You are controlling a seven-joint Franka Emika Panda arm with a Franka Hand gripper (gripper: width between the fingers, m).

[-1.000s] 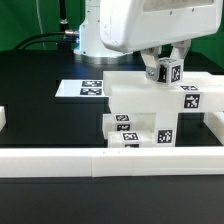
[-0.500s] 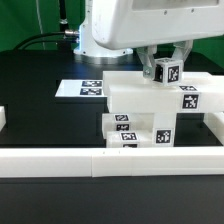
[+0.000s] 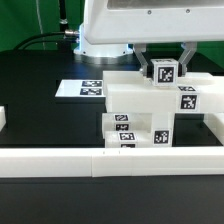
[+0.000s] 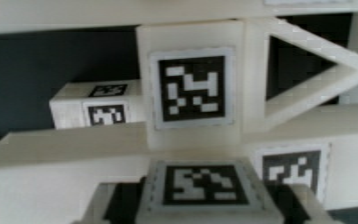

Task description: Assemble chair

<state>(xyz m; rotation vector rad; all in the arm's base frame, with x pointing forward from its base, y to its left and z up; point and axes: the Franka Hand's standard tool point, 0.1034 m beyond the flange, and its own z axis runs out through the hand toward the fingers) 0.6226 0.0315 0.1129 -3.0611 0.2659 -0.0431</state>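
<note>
Exterior view: the chair (image 3: pixel 140 125) stands part-built just behind the rail (image 3: pixel 60 160), to the exterior view's right of the marker board (image 3: pixel 90 88). It is a slab (image 3: pixel 135 97) resting on tagged blocks. The gripper (image 3: pixel 165 64) is clenched on a small tagged nut (image 3: pixel 163 72) at the slab's rear top edge. I judge that this nut is being fitted; whether it is seated I cannot tell.

Wrist view: the nut (image 4: pixel 202 185) sits between the jaws, close to a tagged upright (image 4: pixel 197 90). The base looks done. The back seems already on.
</note>
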